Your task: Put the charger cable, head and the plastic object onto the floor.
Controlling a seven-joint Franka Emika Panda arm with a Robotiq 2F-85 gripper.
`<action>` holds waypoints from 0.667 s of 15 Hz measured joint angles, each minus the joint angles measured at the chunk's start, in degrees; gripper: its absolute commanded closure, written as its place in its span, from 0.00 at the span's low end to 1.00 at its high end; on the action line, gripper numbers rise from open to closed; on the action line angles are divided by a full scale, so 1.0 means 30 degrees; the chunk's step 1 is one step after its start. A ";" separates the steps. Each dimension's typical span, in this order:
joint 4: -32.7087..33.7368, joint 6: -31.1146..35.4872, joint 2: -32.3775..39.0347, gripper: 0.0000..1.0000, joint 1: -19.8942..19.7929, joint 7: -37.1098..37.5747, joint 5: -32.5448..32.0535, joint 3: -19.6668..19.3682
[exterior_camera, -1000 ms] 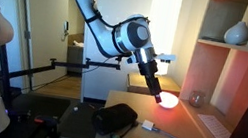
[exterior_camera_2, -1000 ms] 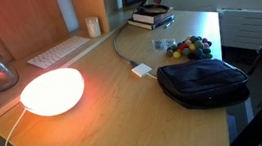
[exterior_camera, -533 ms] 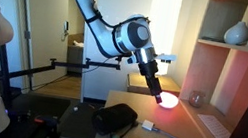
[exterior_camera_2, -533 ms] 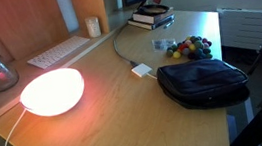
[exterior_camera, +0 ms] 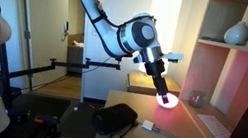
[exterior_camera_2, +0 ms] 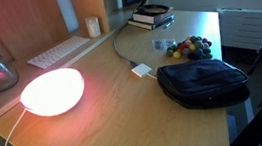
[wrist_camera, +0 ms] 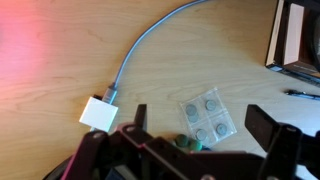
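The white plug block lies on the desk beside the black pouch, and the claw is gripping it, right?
Not gripped. The head lies on the desk beside the black pouch, but the gripper hangs open above, holding nothing; the wrist view shows it.

White head (wrist_camera: 100, 113) lies on the desk (wrist_camera: 50, 60), charger cable (wrist_camera: 128, 62) curving from it, clear plastic object (wrist_camera: 207, 115) nearby

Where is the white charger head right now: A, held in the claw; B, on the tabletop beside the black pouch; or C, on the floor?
B: the head lies flat on the tabletop, just beside the black pouch.
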 measured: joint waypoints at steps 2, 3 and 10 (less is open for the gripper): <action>0.0640 0.0037 0.0421 0.00 0.0009 -0.0039 0.0685 -0.0188; 0.1018 0.0037 0.0686 0.00 0.0009 -0.0054 0.1025 -0.0233; 0.3124 -0.0013 0.2384 0.00 0.0073 -0.0476 0.3681 -0.0322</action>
